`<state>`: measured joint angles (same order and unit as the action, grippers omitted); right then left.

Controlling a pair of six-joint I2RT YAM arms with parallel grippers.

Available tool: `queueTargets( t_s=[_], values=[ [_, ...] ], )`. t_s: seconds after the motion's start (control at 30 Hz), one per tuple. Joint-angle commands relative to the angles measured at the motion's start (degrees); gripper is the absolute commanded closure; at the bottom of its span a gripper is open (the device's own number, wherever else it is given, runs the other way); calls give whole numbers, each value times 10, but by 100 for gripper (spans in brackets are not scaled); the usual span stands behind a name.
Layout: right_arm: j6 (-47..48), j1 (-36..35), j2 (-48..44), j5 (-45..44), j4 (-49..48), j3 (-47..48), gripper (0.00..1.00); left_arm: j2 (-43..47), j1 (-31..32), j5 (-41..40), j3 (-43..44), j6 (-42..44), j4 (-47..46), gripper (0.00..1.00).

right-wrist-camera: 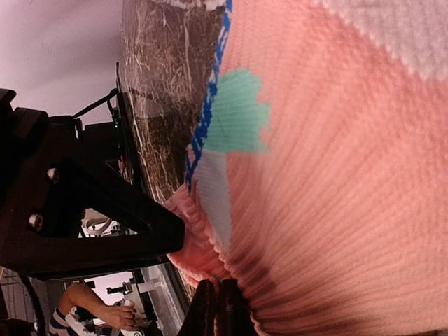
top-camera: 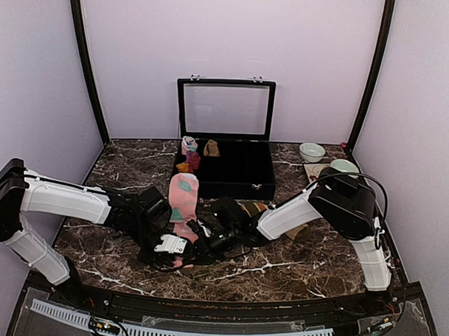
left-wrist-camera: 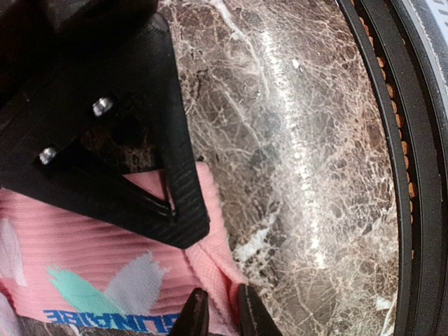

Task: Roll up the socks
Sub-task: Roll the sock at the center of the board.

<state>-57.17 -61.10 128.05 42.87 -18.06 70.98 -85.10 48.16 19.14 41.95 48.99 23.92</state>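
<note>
Marbled worktop (top-camera: 295, 266) between lilac walls (top-camera: 229, 35). The left tool (left-wrist-camera: 224, 315) pinches a fold at the pink sock's (top-camera: 183, 196) near edge, with fabric caught between its nearly closed tips. The right tool (right-wrist-camera: 217, 311), tips pressed together, nips the same end where the knit puckers. Both tools crowd each other there. The sock's far end lies just before an open black case (top-camera: 231, 189) holding small bundles (top-camera: 193, 161). A striped sock (top-camera: 254, 207) lies partly under the right arm (top-camera: 289, 214). Two bowls (top-camera: 311, 151) stand back right.

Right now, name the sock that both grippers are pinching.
The pink sock with the mint pattern; left gripper and right gripper both pinch its near end. The striped sock lies to its right, ungripped.
</note>
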Motion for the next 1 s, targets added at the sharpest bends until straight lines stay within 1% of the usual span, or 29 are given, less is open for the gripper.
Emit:
queueTargets(
  t_s=[0.0,0.07,0.17,0.27,0.37,0.47,0.63,0.73,0.83,0.97],
  values=[
    [-16,-1,41,-28,68,-21,100,39,2,19,-12,3,-1,81],
    [-16,-1,41,-30,67,-22,100,52,2,15,-13,6,-1,70],
    [-16,1,41,-34,68,-27,100,60,2,17,2,8,28,64],
    [-19,3,40,-35,66,-31,100,66,2,47,14,6,55,62],
    [-25,4,39,-35,60,-33,100,57,3,65,10,-12,47,61],
    [-30,4,39,-37,55,-33,100,50,4,42,-6,-31,13,62],
    [-34,4,40,-37,50,-35,100,61,6,-25,-39,-63,-69,61],
    [-40,4,40,-34,39,-39,100,56,10,-30,-45,-70,-78,61],
    [-41,4,39,-36,38,-41,100,54,21,-22,-44,-83,-68,60],
    [-45,4,39,-37,30,-44,100,55,32,-20,-42,-106,-66,54]
  ],
)
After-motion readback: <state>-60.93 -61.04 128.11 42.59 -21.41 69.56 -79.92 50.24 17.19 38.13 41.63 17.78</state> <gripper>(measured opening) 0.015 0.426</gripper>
